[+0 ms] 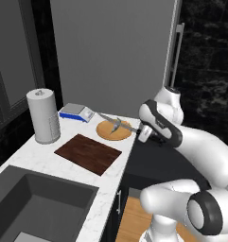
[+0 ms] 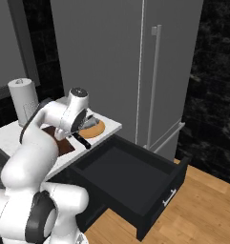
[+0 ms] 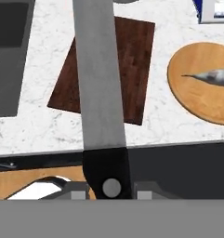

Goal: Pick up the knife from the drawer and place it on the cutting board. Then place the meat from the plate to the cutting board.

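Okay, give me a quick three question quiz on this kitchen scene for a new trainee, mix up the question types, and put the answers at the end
1. True or false: the knife lies flat on the cutting board.
2. Where is the meat? A) in the sink B) on the plate C) on the cutting board
3. Fill in: the drawer below the counter stands ____.

Key:
1. False. The gripper holds it by the black handle, with the blade in the air over the counter.
2. B. It lies on the round wooden plate, beside the board.
3. Open, with nothing to be seen inside it in the right base view.
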